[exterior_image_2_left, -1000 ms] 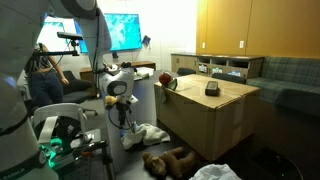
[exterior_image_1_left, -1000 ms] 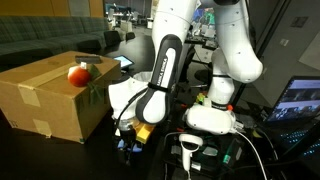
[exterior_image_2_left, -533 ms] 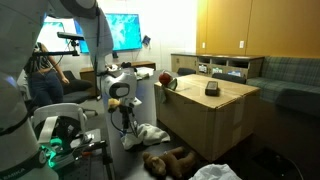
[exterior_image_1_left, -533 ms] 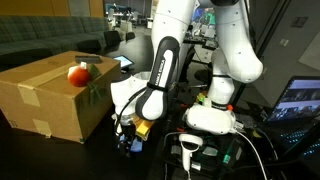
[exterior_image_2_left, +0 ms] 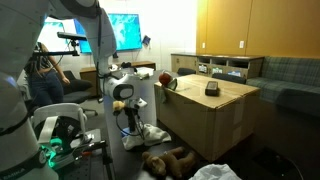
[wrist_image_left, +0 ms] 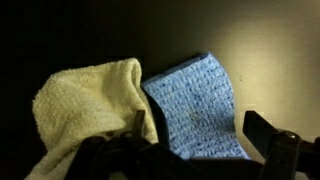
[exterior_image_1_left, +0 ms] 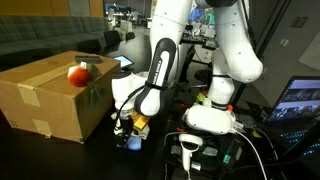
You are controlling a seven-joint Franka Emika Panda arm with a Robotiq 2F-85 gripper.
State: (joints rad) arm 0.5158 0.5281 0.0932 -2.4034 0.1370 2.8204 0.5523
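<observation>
A dark table carries a yellow towel point(wrist_image_left: 88, 100) and a blue cloth point(wrist_image_left: 200, 100), touching each other just below the end effector point(exterior_image_1_left: 127, 128), whose jaws stand apart (nothing held). This looks like a reach. A grip calls for lowering onto one cloth. The cardboard box point(exterior_image_1_left: 45, 100) crowds in close beside it.

A cardboard box point(exterior_image_1_left: 45, 105) carries a red apple point(exterior_image_1_left: 77, 74) near its edge and, in an exterior view, a small dark object point(exterior_image_2_left: 212, 89) further along its top. A brown plush toy point(exterior_image_2_left: 165, 160) lies on the table beside the box, below a lit wall screen point(exterior_image_2_left: 125, 30).
</observation>
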